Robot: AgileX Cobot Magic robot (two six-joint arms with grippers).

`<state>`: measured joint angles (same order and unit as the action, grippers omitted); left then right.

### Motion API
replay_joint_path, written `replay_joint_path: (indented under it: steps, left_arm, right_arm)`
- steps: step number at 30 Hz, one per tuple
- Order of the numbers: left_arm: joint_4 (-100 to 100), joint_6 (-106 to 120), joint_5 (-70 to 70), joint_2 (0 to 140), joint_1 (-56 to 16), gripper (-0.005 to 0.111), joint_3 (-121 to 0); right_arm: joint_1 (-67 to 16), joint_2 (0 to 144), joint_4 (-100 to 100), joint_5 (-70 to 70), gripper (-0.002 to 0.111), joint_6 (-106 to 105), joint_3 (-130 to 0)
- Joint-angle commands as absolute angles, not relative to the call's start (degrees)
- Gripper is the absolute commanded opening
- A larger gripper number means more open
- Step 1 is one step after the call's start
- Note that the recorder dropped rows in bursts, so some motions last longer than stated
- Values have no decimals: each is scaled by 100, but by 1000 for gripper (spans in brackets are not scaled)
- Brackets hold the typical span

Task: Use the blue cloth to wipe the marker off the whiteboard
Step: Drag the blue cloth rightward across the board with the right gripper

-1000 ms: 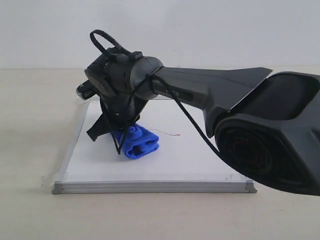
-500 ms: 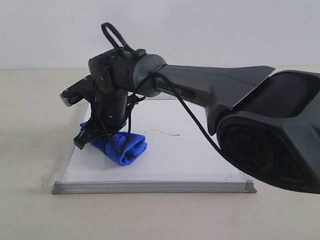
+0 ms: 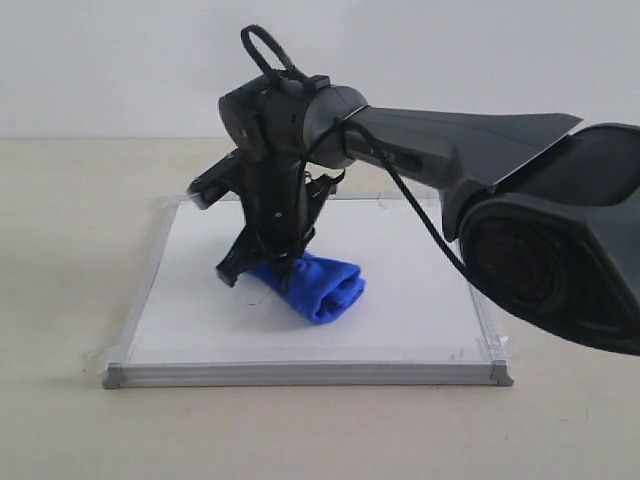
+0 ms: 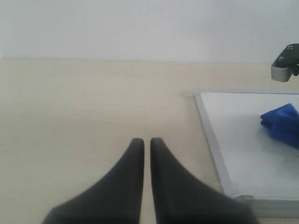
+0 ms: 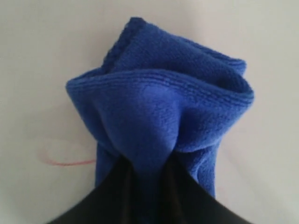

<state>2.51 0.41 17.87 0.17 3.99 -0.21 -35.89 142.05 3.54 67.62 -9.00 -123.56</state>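
The whiteboard (image 3: 420,320) lies flat on the beige table. My right gripper (image 3: 283,272) reaches down over its middle, shut on the bunched blue cloth (image 3: 322,288), which presses on the board. In the right wrist view the blue cloth (image 5: 159,112) bulges out between the dark fingers of the right gripper (image 5: 149,168). Beside it a faint red trace of the marker (image 5: 60,161) curls on the white surface. A faint line shows in the exterior view. My left gripper (image 4: 145,141) is shut and empty over the bare table, beside the whiteboard (image 4: 243,154) and apart from the blue cloth (image 4: 282,123).
The board's silver frame (image 3: 300,374) has grey corner caps and clear tape at the corners. The right arm's big dark housing (image 3: 560,250) fills the right of the exterior view. Beige table (image 3: 60,250) surrounds the board, with a white wall behind.
The right gripper dragged the cloth left, then swept it right across the board's middle. The thin line seen beside the cloth earlier still shows faintly in the exterior view.
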Motion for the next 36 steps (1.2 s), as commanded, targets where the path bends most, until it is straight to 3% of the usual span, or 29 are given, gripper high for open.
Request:
replay_joint_path:
  steps: [1, 5, 13, 17, 23, 26, 30, 33, 36]
  left_arm:
    - [232, 43, 1744, 0, 406, 5, 0]
    - [232, 43, 1734, 0, 406, 5, 0]
    - [232, 43, 1734, 0, 406, 5, 0]
    - [232, 43, 1734, 0, 406, 5, 0]
    - [232, 43, 1734, 0, 406, 5, 0]
    - [232, 43, 1734, 0, 406, 5, 0]
    - [232, 43, 1734, 0, 406, 5, 0]
    - [232, 43, 1734, 0, 406, 5, 0]
    - [232, 43, 1744, 0, 406, 5, 0]
  right_arm:
    - [-4114, 14329, -1232, 6996, 0, -1793, -12287]
    - [-4223, 14329, -227, 6996, 0, -1407, -12287]
    - [-3562, 14315, 3029, 6996, 0, 787, -12287]
    - [-3399, 14237, 2184, 6996, 0, 403, -12287]
    - [-3788, 14227, -254, 6996, 0, -1621, -12287]
    - [-3882, 14227, 96, 6996, 0, -1511, -12287]
    - [-3433, 14227, 2209, 6996, 0, -55, -12171]
    - [-2907, 14227, 1263, 6996, 0, -78, -11996]
    - [-3076, 14187, 295, 6996, 0, -919, -11591]
